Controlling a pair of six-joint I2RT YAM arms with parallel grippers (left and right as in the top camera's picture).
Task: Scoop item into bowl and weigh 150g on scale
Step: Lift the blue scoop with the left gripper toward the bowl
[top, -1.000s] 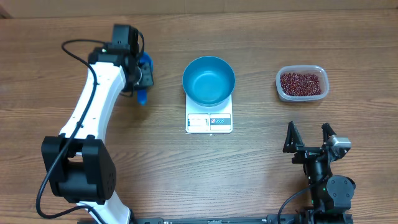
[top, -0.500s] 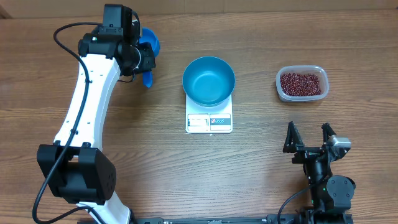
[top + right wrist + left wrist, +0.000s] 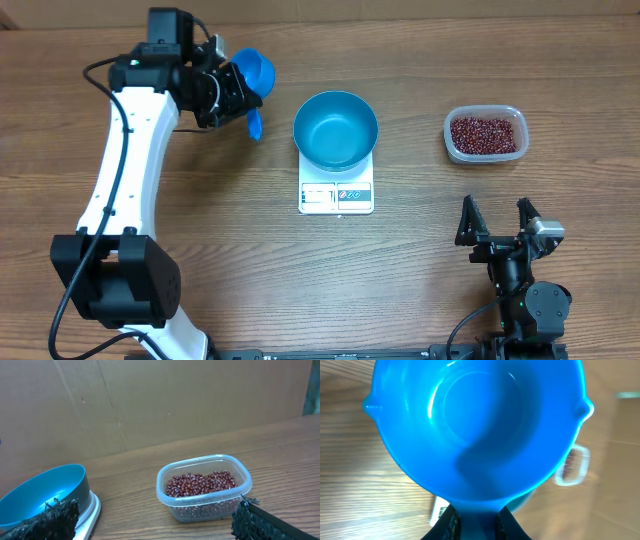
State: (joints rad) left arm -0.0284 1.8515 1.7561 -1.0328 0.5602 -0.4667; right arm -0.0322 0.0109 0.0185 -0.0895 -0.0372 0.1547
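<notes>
My left jaws are gripping a small blue plastic scoop (image 3: 252, 72) left of the white square scale (image 3: 336, 196); my right jaws are gaping.

Even bright light, soft faint shadows, glare streaks inside blue scoop (image 3: 480, 425), background behind it blurred, beans (image 3: 200, 485) sharp

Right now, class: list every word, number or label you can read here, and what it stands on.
Small white square digital scale: display and label strip, too small to read.
Round blue bowl, clear plastic tub, blue plastic scoop: no text visible.
</notes>
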